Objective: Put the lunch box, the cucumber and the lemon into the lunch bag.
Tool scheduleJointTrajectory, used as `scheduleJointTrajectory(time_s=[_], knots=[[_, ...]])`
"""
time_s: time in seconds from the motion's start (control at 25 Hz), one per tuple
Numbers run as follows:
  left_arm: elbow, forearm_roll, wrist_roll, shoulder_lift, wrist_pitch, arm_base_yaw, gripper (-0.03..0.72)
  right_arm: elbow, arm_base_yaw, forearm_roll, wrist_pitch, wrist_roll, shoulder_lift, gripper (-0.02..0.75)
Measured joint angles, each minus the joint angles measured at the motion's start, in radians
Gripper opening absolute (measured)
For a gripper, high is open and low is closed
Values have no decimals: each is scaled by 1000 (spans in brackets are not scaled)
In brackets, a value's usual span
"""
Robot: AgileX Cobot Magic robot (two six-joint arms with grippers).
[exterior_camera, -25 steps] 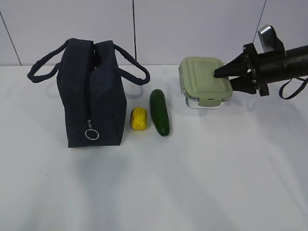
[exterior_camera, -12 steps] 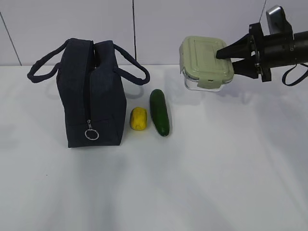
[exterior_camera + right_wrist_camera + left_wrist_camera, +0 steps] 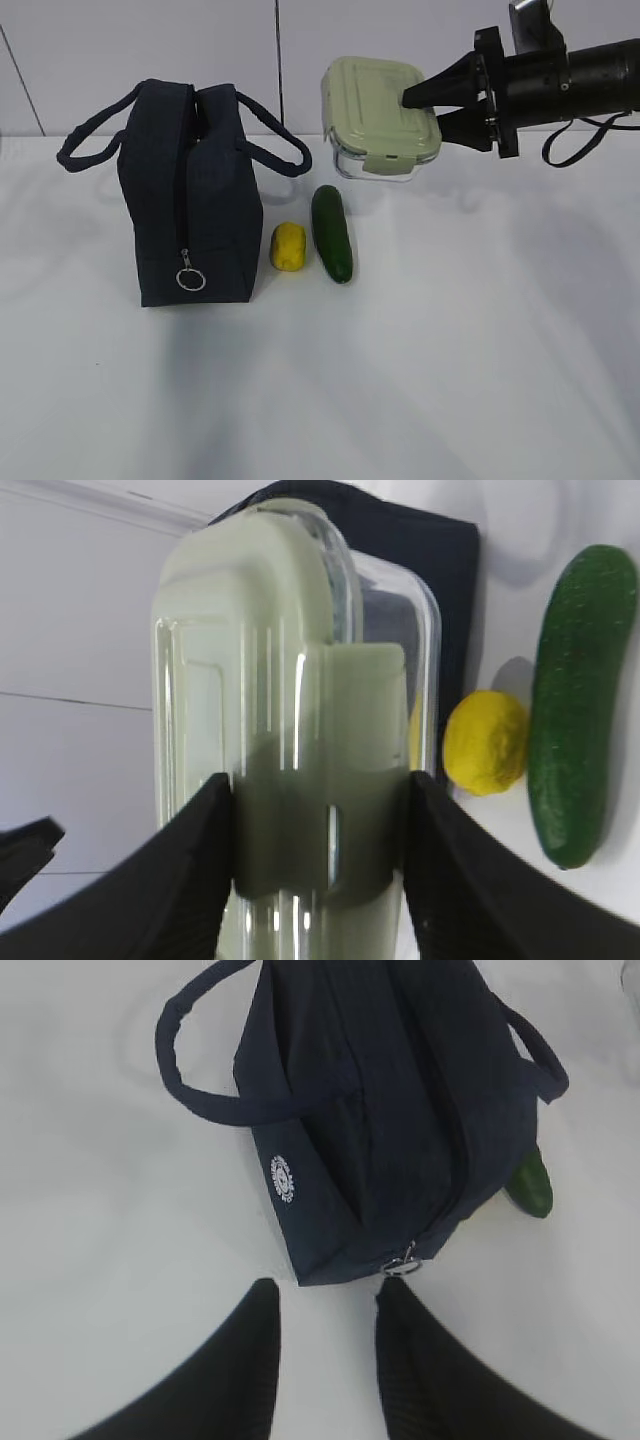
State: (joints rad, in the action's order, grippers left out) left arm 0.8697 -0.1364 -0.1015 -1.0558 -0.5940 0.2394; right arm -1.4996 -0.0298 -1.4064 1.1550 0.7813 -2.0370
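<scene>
Nearest on the desk [image 3: 450,370] we see the lunch bag [image 3: 190,200], then the lemon [image 3: 288,246] and cucumber [image 3: 332,232]. Beyond, our right gripper [image 3: 425,105] clamps the lunch box [image 3: 378,115] aloft. Our left gripper [image 3: 325,1305] hovers parted, seemingly empty.

My table [image 3: 450,380] is plain white and matte, filling the exterior view from the near edge to the far edge, where it meets the wall [image 3: 150,50]. Soft grey shadows lie across its surface, most of them toward the near edge and the left side. The wall behind is pale grey-white panelling, split by thin dark seams: one slanting near the left edge, one upright just left of the middle, one slanting toward the right. From my left wrist camera I see the same white tabletop [image 3: 90,1260], faintly glossy, with the lunch bag on it.
</scene>
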Motion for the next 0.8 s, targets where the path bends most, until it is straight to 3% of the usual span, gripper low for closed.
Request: scheduleJointTrajectory(time_s=[0.4, 0.8], knots=[[318, -25, 0, -419, -45, 0, 236, 1, 81, -93, 0, 0, 0, 385], [640, -86, 0, -694, -254, -2, 239, 1, 84, -157, 0, 0, 0, 385]])
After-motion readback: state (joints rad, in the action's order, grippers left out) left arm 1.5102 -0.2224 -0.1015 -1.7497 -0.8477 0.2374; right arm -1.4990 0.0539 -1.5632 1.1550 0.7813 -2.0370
